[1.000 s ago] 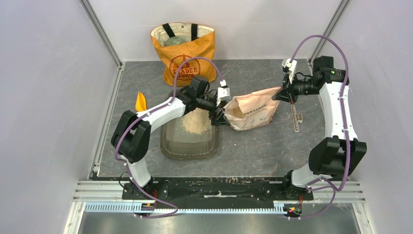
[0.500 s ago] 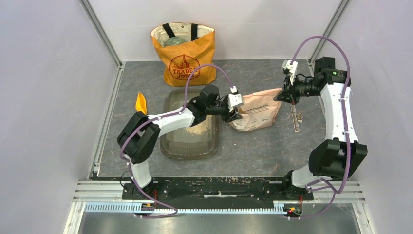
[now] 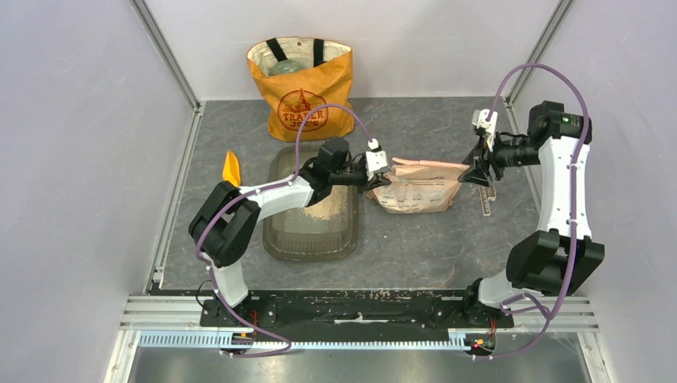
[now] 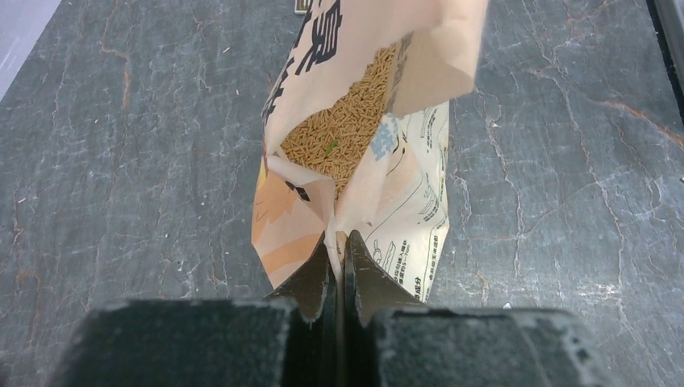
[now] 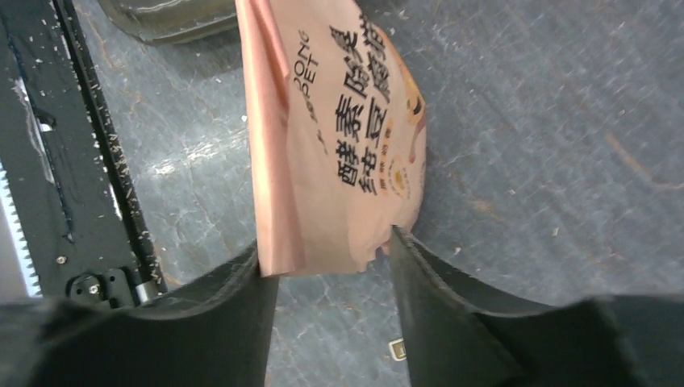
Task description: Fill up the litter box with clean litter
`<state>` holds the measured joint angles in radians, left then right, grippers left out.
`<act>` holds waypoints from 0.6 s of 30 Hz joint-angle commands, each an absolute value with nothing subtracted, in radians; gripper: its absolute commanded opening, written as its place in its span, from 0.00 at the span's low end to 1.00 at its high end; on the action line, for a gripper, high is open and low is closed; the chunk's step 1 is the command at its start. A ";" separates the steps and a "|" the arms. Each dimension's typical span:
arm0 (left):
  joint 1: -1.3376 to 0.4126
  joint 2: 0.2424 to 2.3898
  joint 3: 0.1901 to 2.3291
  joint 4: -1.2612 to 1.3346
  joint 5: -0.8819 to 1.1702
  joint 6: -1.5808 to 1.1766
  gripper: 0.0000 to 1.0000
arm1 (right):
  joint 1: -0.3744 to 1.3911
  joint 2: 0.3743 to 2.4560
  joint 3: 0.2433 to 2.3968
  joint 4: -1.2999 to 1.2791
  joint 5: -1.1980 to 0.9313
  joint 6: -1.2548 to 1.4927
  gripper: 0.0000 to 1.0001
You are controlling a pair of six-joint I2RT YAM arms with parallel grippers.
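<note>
The litter box (image 3: pixel 310 252) lies on the mat left of centre, and a heap of clean litter (image 3: pixel 327 204) lies in its middle. A pinkish-tan litter bag (image 3: pixel 421 186) lies on its side to the right of the box. My left gripper (image 3: pixel 378 177) is shut on the rim of the bag's mouth; the left wrist view shows the gripper (image 4: pixel 339 242) pinching the paper, with brown pellets (image 4: pixel 347 129) inside the bag (image 4: pixel 407 201). My right gripper (image 3: pixel 477 171) stands open at the bag's bottom end. In the right wrist view, the gripper (image 5: pixel 327 244) straddles the bag's bottom edge (image 5: pixel 339 145).
An orange tote bag (image 3: pixel 301 88) stands at the back, behind the box. An orange scoop (image 3: pixel 231 167) lies left of the box. A thin printed strip (image 3: pixel 484 196) lies on the mat under the right gripper. The black base rail (image 5: pixel 81 161) runs along the near edge.
My left gripper shut on the bag's mouth. My right gripper opened off the bag's bottom and drew right. The bag now lies flatter.
</note>
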<state>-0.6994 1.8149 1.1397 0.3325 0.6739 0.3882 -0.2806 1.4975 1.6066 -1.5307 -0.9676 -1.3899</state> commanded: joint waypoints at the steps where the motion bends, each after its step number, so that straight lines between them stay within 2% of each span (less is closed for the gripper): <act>1: -0.678 1.798 1.192 0.386 0.688 0.468 0.02 | -0.287 1.500 1.728 -1.740 -1.011 -1.454 0.66; 4: -0.681 1.791 1.192 0.356 0.718 0.541 0.02 | -0.288 1.508 1.821 -1.740 -1.086 -1.380 0.73; 7: -0.682 1.792 1.195 0.344 0.715 0.557 0.02 | -0.285 1.539 1.918 -1.728 -1.178 -1.283 0.76; 11: -0.683 1.794 1.198 0.337 0.716 0.580 0.02 | -0.258 1.599 1.997 -1.495 -1.257 -0.907 0.78; 14: -0.683 1.794 1.198 0.336 0.722 0.609 0.02 | -0.184 1.600 1.924 -1.251 -1.157 -0.695 0.79; 18: -0.684 1.804 1.224 0.335 0.703 0.589 0.02 | -0.018 1.624 1.796 -1.230 -0.921 -0.779 0.81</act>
